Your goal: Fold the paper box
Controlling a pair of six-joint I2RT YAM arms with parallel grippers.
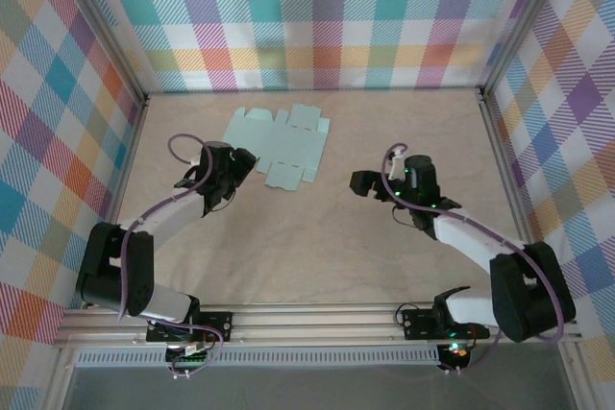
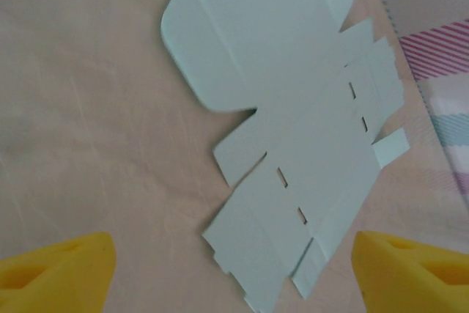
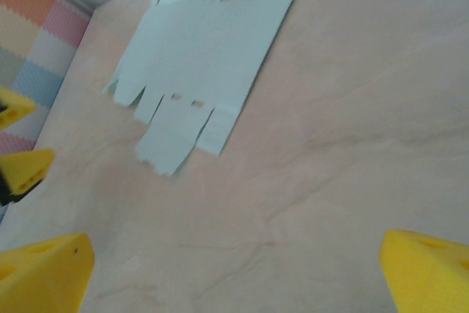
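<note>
The left tool point(image 1: 242, 162) stands wide, its yellow fingers point(image 2: 58, 269) well apart and gripping nothing, low over the tabletop point(image 1: 317, 247) at the near left corner of the paper box point(image 1: 279, 146). In the left wrist view the sheet's nearest tabs lie on the surface between the two fingertips. The right tool point(image 1: 363, 182) is also spread wide and empty, hanging over bare tabletop to the right of the sheet and apart from it. The paper box is a pale mint-blue die-cut sheet lying flat and unfolded, its flaps, tabs and small slots spread out, in the far middle of the tabletop, a little left of centre. The tabletop is pale beige with a faint marbled grain. Walls point(image 1: 317, 16) in a bright check of pink, teal, orange, yellow and purple close it in on the left, far and right sides, held in a metal frame, and a ribbed metal rail point(image 1: 317, 319) at the near edge carries both arm bases.
</note>
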